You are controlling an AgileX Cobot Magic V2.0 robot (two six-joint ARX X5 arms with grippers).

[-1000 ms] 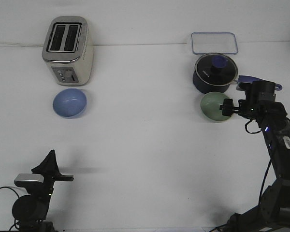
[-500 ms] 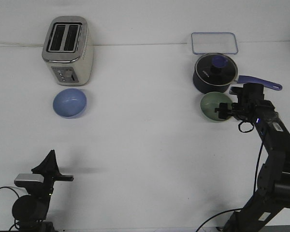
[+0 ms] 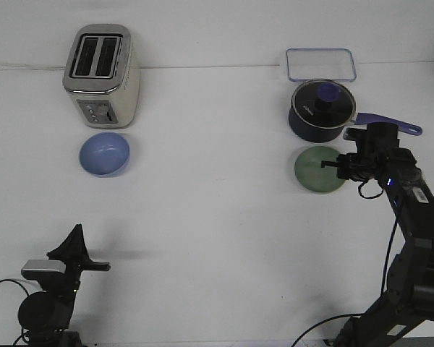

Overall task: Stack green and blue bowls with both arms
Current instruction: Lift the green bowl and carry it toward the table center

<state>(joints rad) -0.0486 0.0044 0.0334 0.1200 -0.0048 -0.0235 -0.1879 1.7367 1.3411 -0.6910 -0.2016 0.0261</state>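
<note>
The pale green bowl (image 3: 315,170) is at the right of the white table, just in front of the dark saucepan. My right gripper (image 3: 333,164) is shut on the bowl's right rim. The bowl looks tipped, its opening turned more toward the camera. The periwinkle blue bowl (image 3: 105,154) sits upright at the far left, in front of the toaster, with no arm near it. My left gripper (image 3: 88,262) hangs still at the near left corner, far from both bowls. Its jaws are shut on nothing.
A silver toaster (image 3: 101,76) stands behind the blue bowl. A dark navy saucepan (image 3: 322,110) with a lid and a handle pointing right stands directly behind the green bowl. A clear rectangular tray (image 3: 320,63) lies at the back right.
My right gripper has shifted slightly left and closed on the green bowl's rim. The bowl has tipped and moved a little toward the front left. The left arm and blue bowl have not moved.
</note>
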